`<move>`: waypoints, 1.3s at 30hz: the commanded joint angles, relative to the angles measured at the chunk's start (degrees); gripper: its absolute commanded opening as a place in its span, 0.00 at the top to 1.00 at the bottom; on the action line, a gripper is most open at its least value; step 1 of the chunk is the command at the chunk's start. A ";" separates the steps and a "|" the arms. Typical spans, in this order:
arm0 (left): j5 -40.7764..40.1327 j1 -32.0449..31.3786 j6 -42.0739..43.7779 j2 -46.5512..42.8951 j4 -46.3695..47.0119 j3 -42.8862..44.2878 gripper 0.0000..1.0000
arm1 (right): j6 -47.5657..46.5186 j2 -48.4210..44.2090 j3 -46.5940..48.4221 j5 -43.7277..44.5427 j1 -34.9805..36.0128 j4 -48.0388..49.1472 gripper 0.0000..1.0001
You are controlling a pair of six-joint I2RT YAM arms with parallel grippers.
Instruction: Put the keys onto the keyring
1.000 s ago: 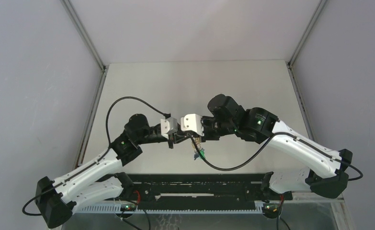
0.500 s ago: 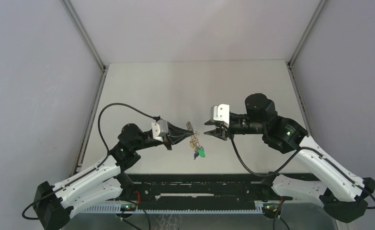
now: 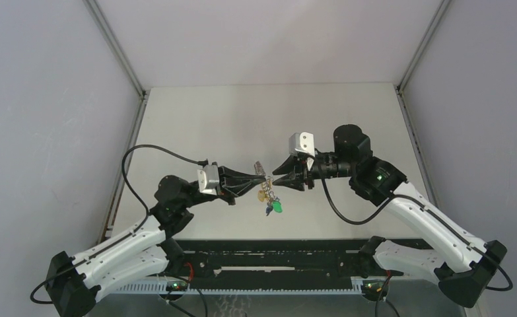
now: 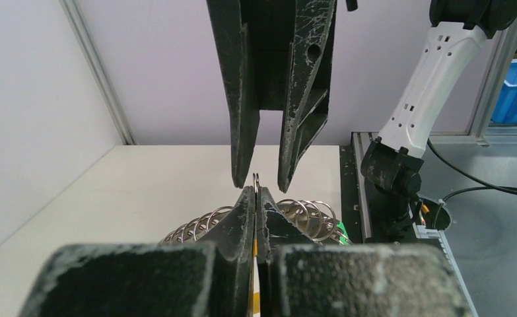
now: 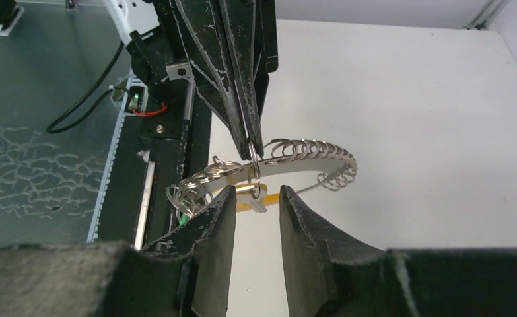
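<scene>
One keyring (image 5: 308,150), held above worktop (image 3: 242,112) — pinched in tightly closed left hand (image 3: 261,176); right hand (image 3: 276,179) part open, fingers either side. Three keys (image 3: 273,206) dangling beneath — tan, green, blue.

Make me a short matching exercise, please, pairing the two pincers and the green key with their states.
Things:
1. left pincer
2. right pincer
3. green key

States:
a. open, holding nothing
b. hangs below the keyring
c. shut on the keyring

Pairs: 1-c, 2-a, 3-b
</scene>
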 commanded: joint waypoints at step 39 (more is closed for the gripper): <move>-2.04 -0.34 10.79 -2.57 -27.09 11.18 0.68 | -16.47 10.25 20.47 21.30 10.97 -25.87 1.00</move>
